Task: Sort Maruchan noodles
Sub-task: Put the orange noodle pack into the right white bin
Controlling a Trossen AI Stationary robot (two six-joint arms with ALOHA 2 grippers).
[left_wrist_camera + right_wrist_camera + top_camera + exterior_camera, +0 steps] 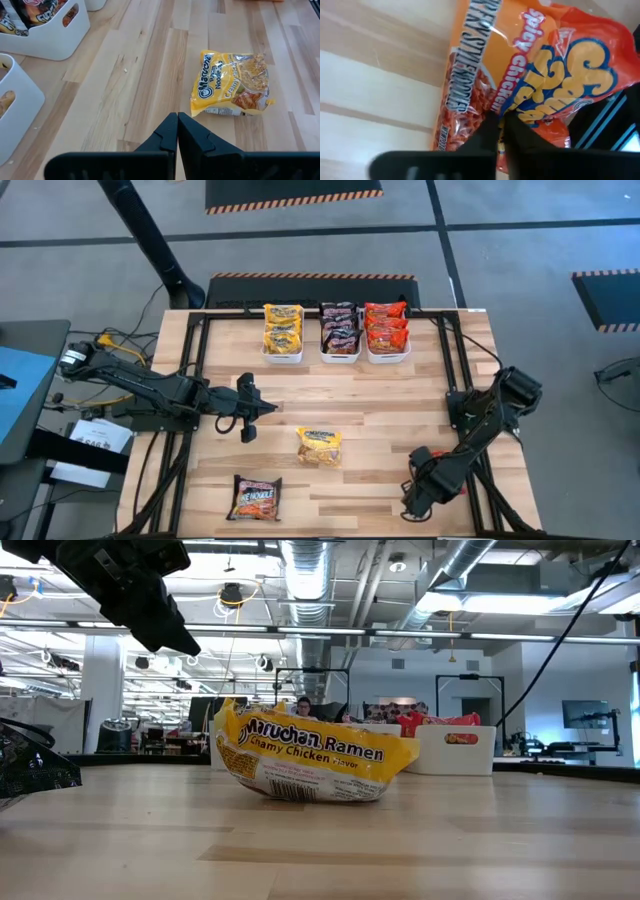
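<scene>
Near the front right corner of the table, our right claw [500,131] had its fingers clamped on the edge of an orange-red spicy chicken packet [535,80], which filled the right wrist view and lay against the wood beneath it. From above the packet itself was hidden under the arm. We judged these packets light, crinkly and slippery, with a brittle noodle block inside, so the flat sealed edge looked the safest place to pinch; squeezing the middle could crack the block or let the film slide.

Our right arm was folded low, elbow toward the right edge and wrist dropped close to the boards. Our left arm reached from the left edge toward the middle, its left claw [247,411] tilted downward above the wood with its fingers pressed together on nothing.

A yellow creamy chicken packet [319,446] lay loose near the middle of the table, slightly puffed, label up. A dark packet [256,498] lay near the front edge, left of centre. Along the back edge stood three white bins [346,358], side by side with small gaps between them: yellow packets in the left, dark ones in the middle, red ones in the right.
</scene>
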